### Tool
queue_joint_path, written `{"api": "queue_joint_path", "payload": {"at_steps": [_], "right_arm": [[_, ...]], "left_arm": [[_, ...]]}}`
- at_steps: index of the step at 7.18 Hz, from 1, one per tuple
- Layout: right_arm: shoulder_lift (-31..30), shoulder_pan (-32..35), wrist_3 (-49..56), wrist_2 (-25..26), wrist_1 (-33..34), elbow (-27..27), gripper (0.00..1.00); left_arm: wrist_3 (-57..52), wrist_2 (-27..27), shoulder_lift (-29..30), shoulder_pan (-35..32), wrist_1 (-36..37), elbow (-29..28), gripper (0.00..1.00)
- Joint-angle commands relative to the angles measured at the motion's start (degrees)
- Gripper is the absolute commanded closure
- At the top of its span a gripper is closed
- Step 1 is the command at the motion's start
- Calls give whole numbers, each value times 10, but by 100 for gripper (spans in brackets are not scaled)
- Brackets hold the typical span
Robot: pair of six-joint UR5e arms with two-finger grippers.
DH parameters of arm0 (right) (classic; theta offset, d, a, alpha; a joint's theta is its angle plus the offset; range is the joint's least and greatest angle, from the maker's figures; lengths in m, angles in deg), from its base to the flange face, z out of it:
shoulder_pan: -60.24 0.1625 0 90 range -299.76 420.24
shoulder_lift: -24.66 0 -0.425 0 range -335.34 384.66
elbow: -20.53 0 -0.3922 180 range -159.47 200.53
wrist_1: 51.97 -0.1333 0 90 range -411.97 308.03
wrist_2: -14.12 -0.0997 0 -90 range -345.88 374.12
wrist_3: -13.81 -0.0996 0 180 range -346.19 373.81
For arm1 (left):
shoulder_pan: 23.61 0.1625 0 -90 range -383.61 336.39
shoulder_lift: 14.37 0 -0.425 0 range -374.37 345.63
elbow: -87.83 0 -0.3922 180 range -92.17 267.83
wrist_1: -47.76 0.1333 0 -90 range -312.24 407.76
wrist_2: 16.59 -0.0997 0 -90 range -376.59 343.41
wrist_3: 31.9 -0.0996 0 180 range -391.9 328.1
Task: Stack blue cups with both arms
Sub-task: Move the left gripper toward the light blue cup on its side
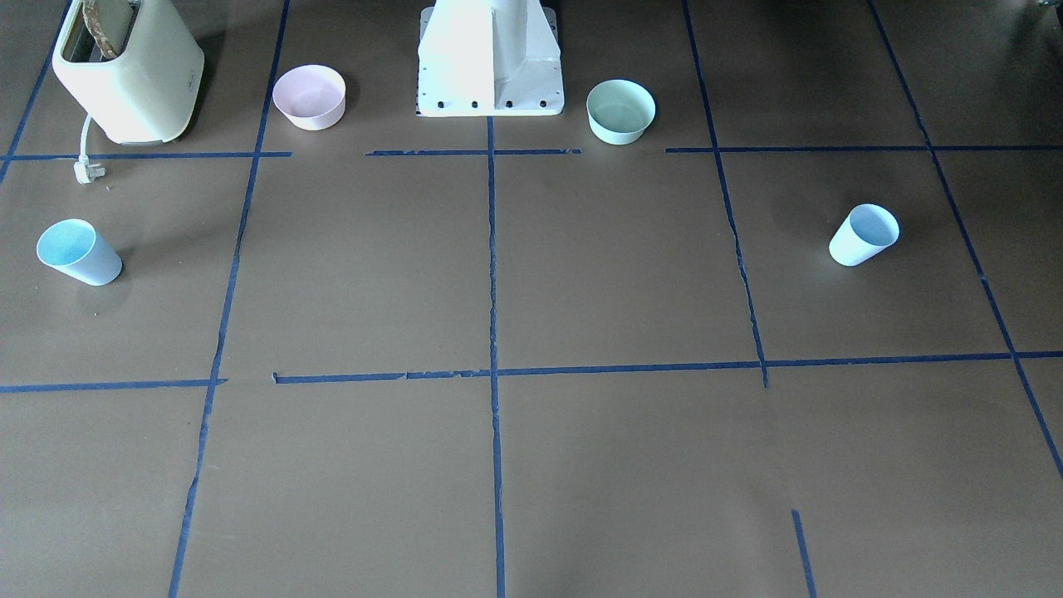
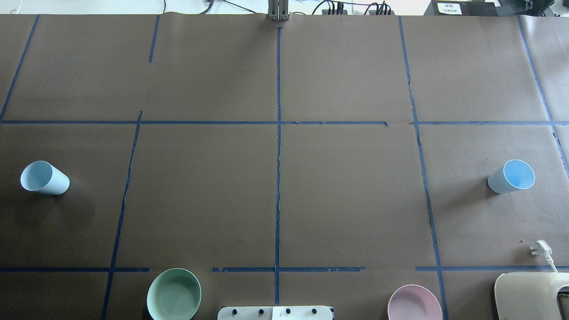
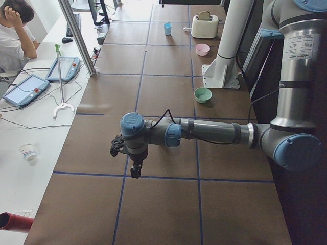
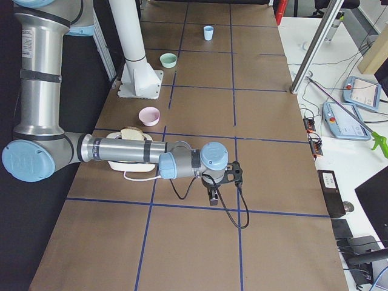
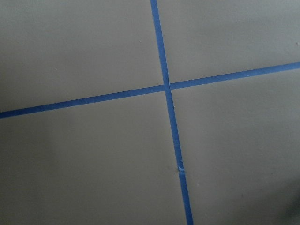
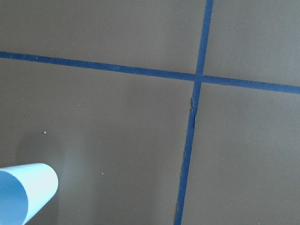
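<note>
Two pale blue cups stand upright, far apart on the brown table. One blue cup is at the left end in the overhead view and shows in the front view. The other blue cup is at the right end, shows in the front view, and sits at the lower left of the right wrist view. The left gripper and right gripper hang above tape crossings. They show only in the side views, so I cannot tell if they are open or shut.
A cream toaster with its loose plug, a pink bowl, a mint-green bowl and the white pedestal line the robot's side. An operator sits beside the table.
</note>
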Motion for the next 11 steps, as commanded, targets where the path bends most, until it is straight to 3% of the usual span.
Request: {"api": "queue_joint_path", "payload": {"at_steps": [1, 6, 11], "right_arm": [[-1, -1, 0, 13, 0, 1, 0], [0, -1, -42, 31, 0, 10, 0], [0, -3, -43, 29, 0, 9, 0]], "left_arm": [[-4, 6, 23, 0, 28, -9, 0], [1, -1, 17, 3, 29, -7, 0], [-4, 41, 15, 6, 25, -20, 0]]}}
